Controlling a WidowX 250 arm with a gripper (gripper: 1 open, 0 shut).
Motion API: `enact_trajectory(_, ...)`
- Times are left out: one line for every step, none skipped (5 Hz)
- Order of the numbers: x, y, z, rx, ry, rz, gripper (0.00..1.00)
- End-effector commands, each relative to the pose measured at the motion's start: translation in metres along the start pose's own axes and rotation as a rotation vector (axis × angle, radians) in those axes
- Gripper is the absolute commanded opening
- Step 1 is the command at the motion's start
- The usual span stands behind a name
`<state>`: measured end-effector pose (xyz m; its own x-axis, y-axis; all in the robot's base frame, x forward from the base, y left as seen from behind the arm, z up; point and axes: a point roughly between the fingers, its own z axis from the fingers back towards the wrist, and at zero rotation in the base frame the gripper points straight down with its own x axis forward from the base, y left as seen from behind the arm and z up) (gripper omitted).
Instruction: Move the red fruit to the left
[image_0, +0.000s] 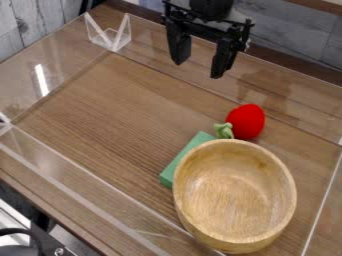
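Observation:
The red fruit (246, 120), a small bright red toy strawberry with a pale green cap on its left side, rests on the wooden table to the right of centre. It touches the far corner of a green sponge. My gripper (199, 56) hangs above and to the left of the fruit, pointing down. Its two dark fingers stand apart with nothing between them. A clear gap separates the gripper from the fruit.
A wooden bowl (285, 225) sits at the front right, partly on the green sponge (182, 162). Clear plastic walls (40, 80) ring the table. A small transparent stand (107, 32) is at the back left.

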<state>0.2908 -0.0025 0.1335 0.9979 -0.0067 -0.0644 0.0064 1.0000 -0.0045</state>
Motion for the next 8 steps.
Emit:
enact_trajectory(0.001, -0.007, -0.007, -0.006, 0.007, -0.007, 1.0)
enact_trajectory(0.007, -0.017, -0.029, -0.011, 0.0, -0.066, 1.0)
enact_trajectory(0.012, -0.046, -0.036, -0.009, -0.027, -0.108, 1.0)
enact_trajectory(0.015, -0.079, -0.036, -0.011, -0.058, -0.155, 1.0)
enact_trajectory(0.032, -0.071, -0.027, -0.024, -0.099, -0.134, 1.0)
enact_trajectory(0.041, -0.055, -0.02, -0.01, -0.136, -0.122, 1.0)
enact_trajectory(0.039, -0.059, -0.022, -0.024, -0.153, -0.176, 1.0)
enact_trajectory(0.037, -0.067, -0.024, -0.026, -0.146, -0.204, 1.0)
